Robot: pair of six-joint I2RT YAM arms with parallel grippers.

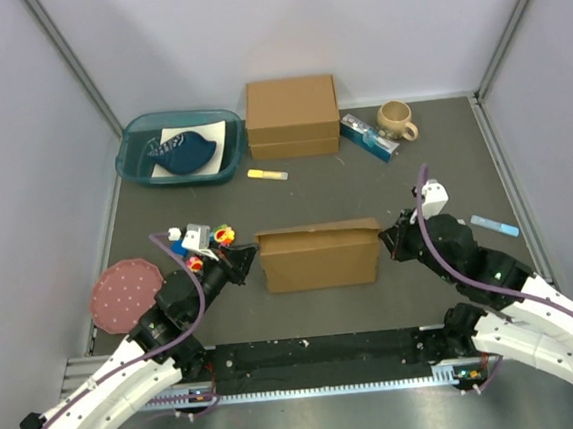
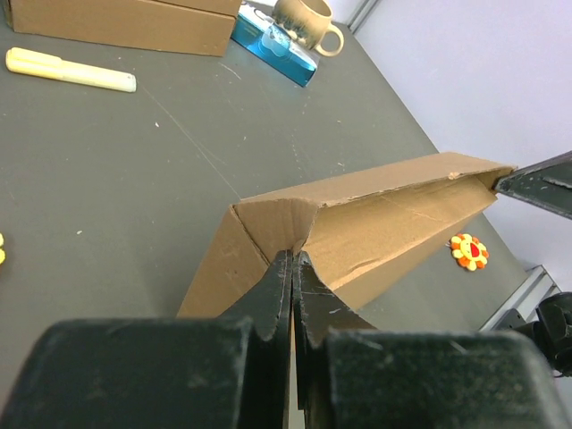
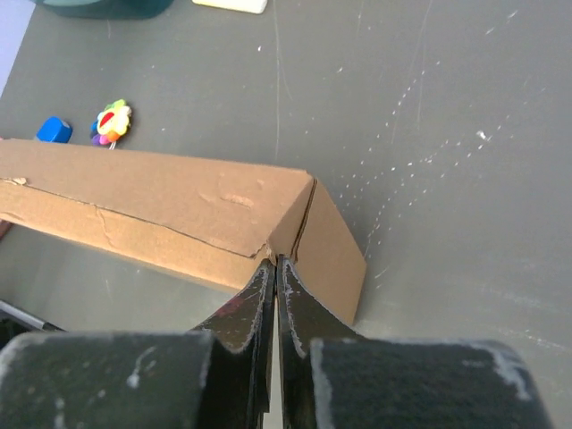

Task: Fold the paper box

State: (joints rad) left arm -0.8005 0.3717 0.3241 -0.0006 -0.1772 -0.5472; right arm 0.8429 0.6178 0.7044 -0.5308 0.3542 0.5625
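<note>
Paper box (image 1: pixel 320 257) stands half-folded. We see the left gripper (image 1: pixel 250 261) clenched on its 9 o'clock end, the right gripper (image 1: pixel 385 239) clenched on its 3 o'clock end.

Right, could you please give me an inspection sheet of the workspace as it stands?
Surface: dark grey mat, lightly scuffed.
Job's things: paper box mid-table, partly formed, standing between the two grippers.
Clutter: teal bin, thick cardboard box, mug, blue packet and yellow marker at the back; pink disc and small toys on the left; pale blue stick on the right.
Grippers: left gripper shut at the box's left end corner; right gripper shut at its right end corner; a pinch cannot be confirmed.
Cables: purple cable on the left arm, another on the right.
Surroundings: plain grey walls.
</note>
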